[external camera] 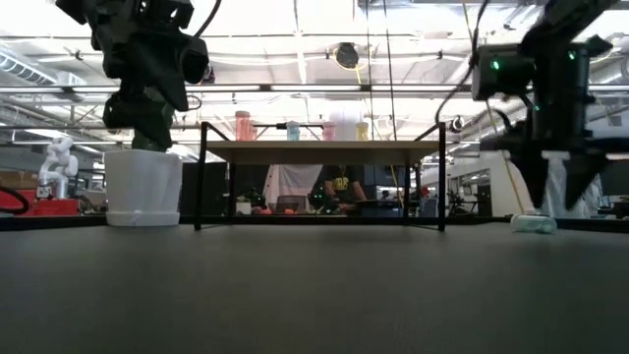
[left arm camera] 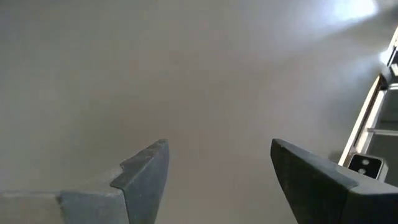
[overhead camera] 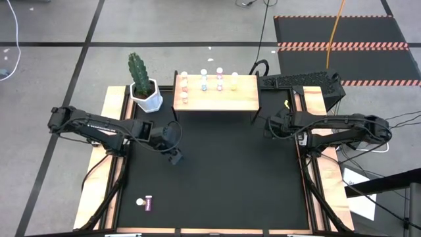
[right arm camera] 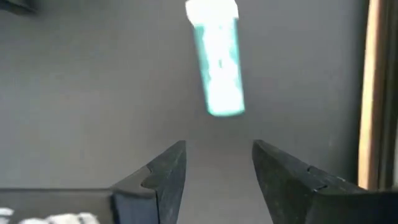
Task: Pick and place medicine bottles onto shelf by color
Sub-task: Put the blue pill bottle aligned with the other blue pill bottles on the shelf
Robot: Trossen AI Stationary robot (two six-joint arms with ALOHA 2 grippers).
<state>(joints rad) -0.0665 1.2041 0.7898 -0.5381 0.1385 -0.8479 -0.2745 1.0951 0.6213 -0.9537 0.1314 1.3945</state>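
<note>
Black matting covers the table (overhead camera: pixel 217 191). Right gripper (right arm camera: pixel 217 163), jaws parted and empty, hangs just short of a lying pale blue bottle (right arm camera: pixel 217 59) (lined up to straddle it, I'd guess). Beyond stands the shelf (overhead camera: pixel 247 102). Left gripper (left arm camera: pixel 217 171) waits open.

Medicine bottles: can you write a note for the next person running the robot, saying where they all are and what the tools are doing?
Left tool: open, empty, hovering left of centre.
Right tool: open, empty, pointing at a blue-green bottle lying on the right side.
Done: several bottles stand on the shelf.
Left: the blue-green bottle, and a purple bottle lying at the front left.
</note>
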